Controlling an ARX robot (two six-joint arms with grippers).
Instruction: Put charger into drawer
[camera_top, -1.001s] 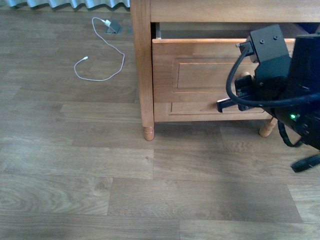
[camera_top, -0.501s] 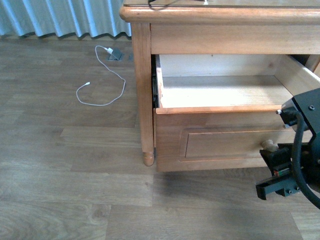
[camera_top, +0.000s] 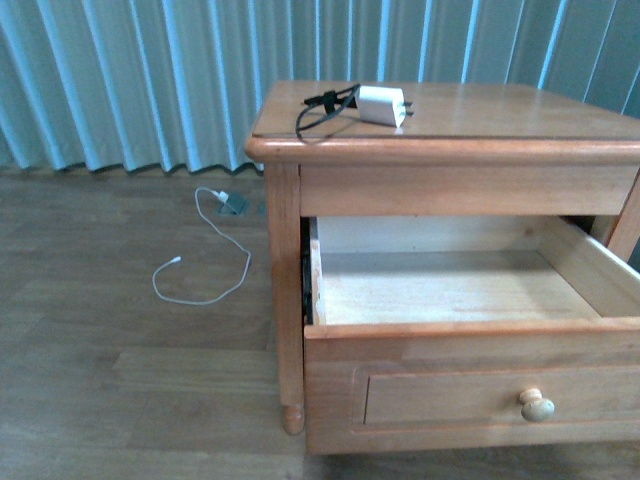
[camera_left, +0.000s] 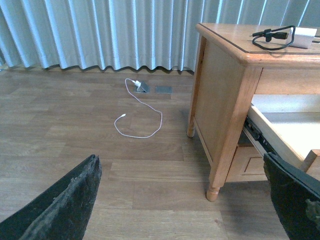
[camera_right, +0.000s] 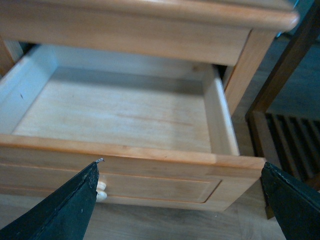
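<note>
Wooden drawer (camera_top: 450, 335), right end off-frame

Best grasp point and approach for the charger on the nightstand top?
Take the charger by its white brick, across the narrow width, straight down from above: it lies flat on the nightstand top. Skip the black cable bundled at its left end; it would likely flex.

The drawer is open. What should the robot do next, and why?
Probably raise the right gripper, which is open and empty, toward the charger. It lies on the nightstand top, while the drawer below is open with nothing inside.
</note>
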